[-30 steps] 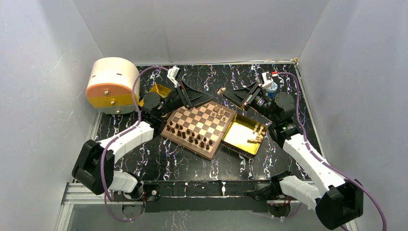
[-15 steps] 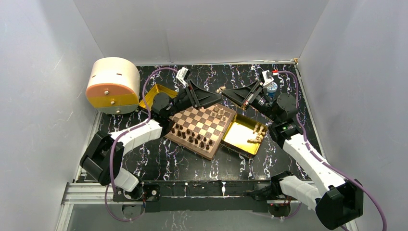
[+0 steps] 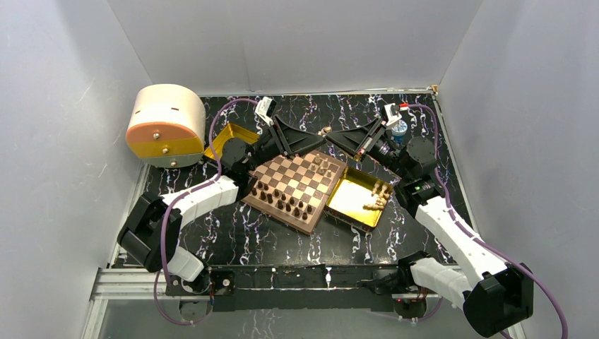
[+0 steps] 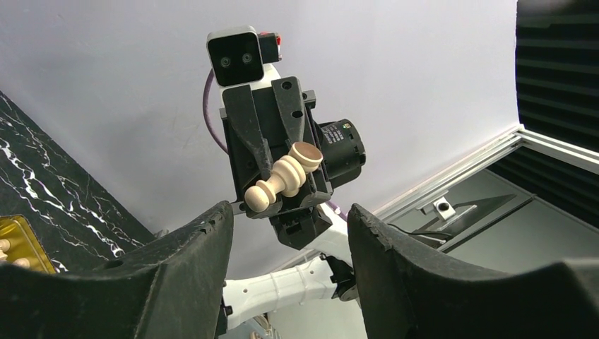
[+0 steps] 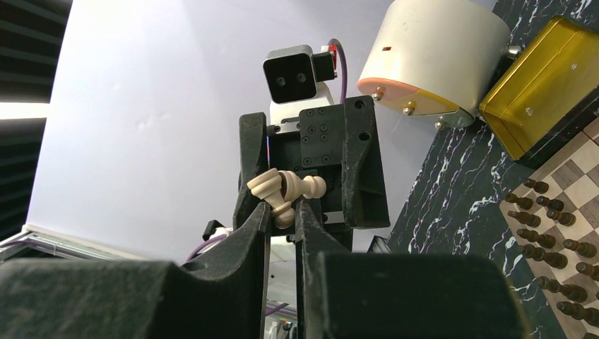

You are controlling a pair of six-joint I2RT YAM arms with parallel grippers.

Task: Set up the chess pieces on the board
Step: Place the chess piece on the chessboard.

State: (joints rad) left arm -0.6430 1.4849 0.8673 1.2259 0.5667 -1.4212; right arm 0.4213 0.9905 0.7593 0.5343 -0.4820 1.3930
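1. Out on my left, my left fingers [image 3: 316,143] stand about half open with nothing in them. If they shut before the piece sits squarely between the pads, I judge they could clip it and flick it loose. That arm reaches low past the board's [image 3: 293,169] far left corner, with the fingers pointing right.
2. Between both wrists, the light tan chess piece [image 4: 282,180] hangs askew in the air above the board's far edge. A fumbled handover could drop it among the light men [image 3: 321,166] standing below.
3. Over on my right, my right fingers [image 3: 336,139] are pinched nearly closed on the piece's stem, and letting go early is the risk. That arm stretches past the gold tray [image 3: 350,201], with the fingers pointing left.
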